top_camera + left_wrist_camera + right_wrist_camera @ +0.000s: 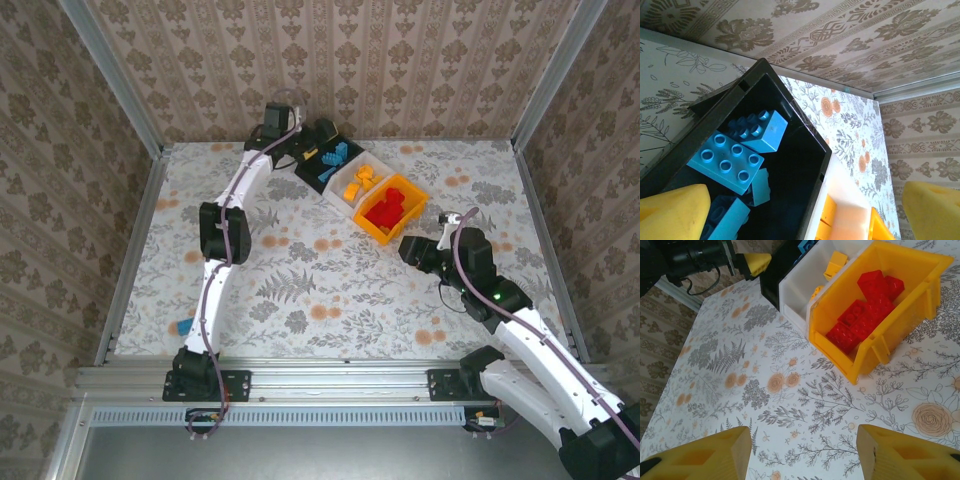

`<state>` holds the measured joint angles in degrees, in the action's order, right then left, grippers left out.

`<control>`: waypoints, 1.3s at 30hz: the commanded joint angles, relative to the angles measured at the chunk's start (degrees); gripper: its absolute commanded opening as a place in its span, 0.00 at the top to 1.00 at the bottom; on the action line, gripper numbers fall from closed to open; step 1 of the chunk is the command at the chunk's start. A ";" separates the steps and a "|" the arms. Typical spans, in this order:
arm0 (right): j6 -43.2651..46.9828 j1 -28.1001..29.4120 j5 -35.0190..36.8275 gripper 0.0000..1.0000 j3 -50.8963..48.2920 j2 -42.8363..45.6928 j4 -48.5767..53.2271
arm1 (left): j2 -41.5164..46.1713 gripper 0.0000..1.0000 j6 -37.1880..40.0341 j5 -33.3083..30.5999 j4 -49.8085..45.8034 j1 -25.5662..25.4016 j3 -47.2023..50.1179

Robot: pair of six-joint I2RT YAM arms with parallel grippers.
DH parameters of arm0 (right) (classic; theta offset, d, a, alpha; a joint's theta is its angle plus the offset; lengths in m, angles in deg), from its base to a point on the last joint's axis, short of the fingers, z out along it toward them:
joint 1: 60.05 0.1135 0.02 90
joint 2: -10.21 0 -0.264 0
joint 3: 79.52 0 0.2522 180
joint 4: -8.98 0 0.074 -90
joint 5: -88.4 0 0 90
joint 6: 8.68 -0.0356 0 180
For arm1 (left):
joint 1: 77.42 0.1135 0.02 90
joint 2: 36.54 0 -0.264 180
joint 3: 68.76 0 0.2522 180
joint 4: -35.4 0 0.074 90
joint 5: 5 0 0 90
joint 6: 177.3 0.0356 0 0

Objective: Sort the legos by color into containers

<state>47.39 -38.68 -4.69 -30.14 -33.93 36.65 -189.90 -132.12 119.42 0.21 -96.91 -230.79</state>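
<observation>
Three containers stand in a row at the back centre. The black bin (325, 130) holds blue legos (333, 162), the white bin (338, 196) holds orange-yellow legos (360, 180), and the orange-yellow bin (410, 218) holds red legos (388, 208). My left gripper (308, 148) hovers over the black bin's far end, open and empty. Its wrist view looks down on the blue legos (730, 162) inside the black bin (817, 189), between the wide-apart left gripper (800, 220) fingers. My right gripper (408, 247) stands open and empty over bare table just in front of the orange-yellow bin (872, 347) with its red legos (865, 310).
One blue lego (185, 327) lies on the table near the left arm's base, by the front left edge. Wallpapered walls and metal rails close in the table. The white bin (847, 192) touches the black one.
</observation>
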 commanded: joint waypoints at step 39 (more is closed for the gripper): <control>13.19 -3.20 1.68 0.12 13.16 -12.31 1.09 | 62.78 0.00 27.31 -12.59 -5.65 9.50 57.25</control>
<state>57.70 -40.67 -4.58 -19.43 -45.23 37.18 -133.05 -107.20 115.22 -3.35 -86.77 -173.96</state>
